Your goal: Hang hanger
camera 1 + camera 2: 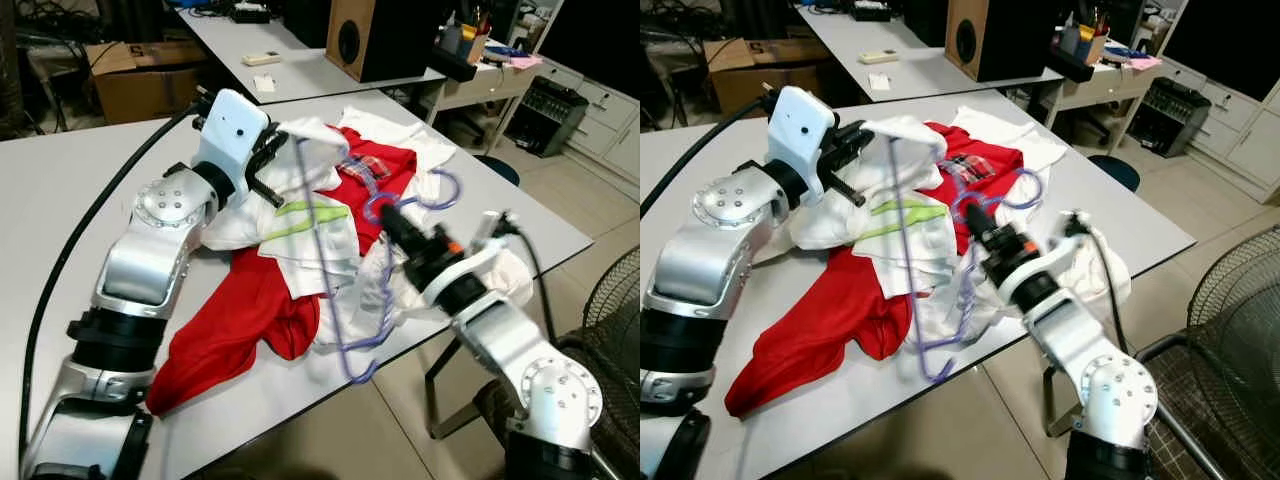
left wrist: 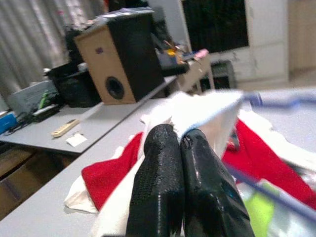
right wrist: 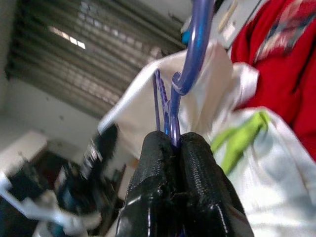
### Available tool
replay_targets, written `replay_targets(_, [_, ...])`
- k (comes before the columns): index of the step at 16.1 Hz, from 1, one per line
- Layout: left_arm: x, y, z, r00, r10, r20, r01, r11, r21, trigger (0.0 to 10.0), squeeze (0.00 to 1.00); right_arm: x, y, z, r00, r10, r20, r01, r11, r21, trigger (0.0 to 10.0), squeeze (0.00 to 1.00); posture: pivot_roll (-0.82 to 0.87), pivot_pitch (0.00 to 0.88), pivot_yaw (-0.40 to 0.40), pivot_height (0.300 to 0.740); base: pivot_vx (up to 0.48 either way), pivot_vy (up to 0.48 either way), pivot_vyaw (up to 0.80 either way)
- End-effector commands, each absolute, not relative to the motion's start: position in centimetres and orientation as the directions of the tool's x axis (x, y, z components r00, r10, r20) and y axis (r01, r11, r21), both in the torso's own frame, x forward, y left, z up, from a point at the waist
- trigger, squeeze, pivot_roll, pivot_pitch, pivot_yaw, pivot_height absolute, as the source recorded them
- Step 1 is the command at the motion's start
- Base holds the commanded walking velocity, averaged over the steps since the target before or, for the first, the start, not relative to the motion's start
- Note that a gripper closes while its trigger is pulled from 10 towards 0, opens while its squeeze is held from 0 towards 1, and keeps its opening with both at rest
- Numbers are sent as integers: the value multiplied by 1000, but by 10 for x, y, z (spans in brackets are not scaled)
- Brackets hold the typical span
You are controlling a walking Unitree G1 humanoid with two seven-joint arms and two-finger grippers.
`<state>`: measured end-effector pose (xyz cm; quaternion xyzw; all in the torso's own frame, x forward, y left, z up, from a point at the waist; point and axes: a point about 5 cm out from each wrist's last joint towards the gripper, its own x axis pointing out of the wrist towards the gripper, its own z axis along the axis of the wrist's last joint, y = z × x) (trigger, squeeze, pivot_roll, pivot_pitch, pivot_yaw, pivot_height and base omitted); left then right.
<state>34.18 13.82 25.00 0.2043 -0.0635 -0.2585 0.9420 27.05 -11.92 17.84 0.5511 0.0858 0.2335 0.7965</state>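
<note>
A purple wire hanger [image 1: 322, 262] is tilted up over a pile of clothes on the grey table [image 1: 60, 200], its hook [image 1: 443, 190] on the right. My right gripper [image 1: 385, 213] is shut on the hanger just below the hook; the right wrist view has the purple wire [image 3: 190, 64] pinched between the fingers [image 3: 153, 197]. My left gripper [image 1: 275, 165] is shut on a fold of the white garment [image 1: 310, 230] at the hanger's upper end, with the white cloth [image 2: 202, 111] nipped at its fingertips. A red garment [image 1: 230, 330] lies underneath.
The clothes pile reaches the table's near edge. Behind stand a second table with a wooden speaker box [image 1: 375, 35] and a remote [image 1: 262, 58], and a cardboard box [image 1: 140, 75]. A cluttered desk [image 1: 480, 60] and a floor fan [image 1: 615, 310] are on the right.
</note>
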Motion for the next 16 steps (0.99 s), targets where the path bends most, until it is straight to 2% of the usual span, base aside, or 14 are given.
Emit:
replay_targets(1, [340,133,246,829,-558,-32,513,736,442,0,0,273,-120,183,886,436,156,-269,211,940,10000,0,32,0,-79,740,0,0,0])
replay_targets(4, [336,131,231,787,-602,-135,594,681,429,0,0,291,-125,184,917,382,115,-201,194,960,10000,0,28,0,-75,740,0,0,0])
replay_targets(5, [336,128,228,778,-612,-142,607,675,420,1294,0,297,-124,181,924,372,94,-175,191,966,10000,0,32,0,-79,740,0,0,0])
replay_targets(6, [338,128,224,785,-604,-134,600,690,405,10000,0,301,-122,177,928,367,68,-152,204,967,10000,0,39,0,-84,740,0,0,0])
replay_targets(8, [340,131,213,799,-580,-158,583,685,437,10000,0,305,-120,175,928,370,45,-139,231,963,10000,0,37,0,-77,740,0,0,0])
replay_targets(9, [339,138,207,812,-555,-179,566,675,473,10000,1000,306,-120,175,928,370,42,-140,242,960,10000,0,34,0,-73,740,0,0,0])
replay_targets(12, [329,153,198,811,-544,-214,567,643,515,10000,1000,309,-124,176,934,354,43,-138,248,959,10000,0,32,0,-65,740,0,0,0])
replay_targets(15, [314,159,193,761,-602,-243,620,564,545,10000,1000,310,-124,174,935,352,37,-135,260,956,10000,0,35,0,-68,740,0,0,0])
replay_targets(16, [311,160,185,738,-608,-293,649,520,555,10000,302,310,-123,174,933,357,35,-136,260,956,10000,0,35,0,-68,740,0,0,0])
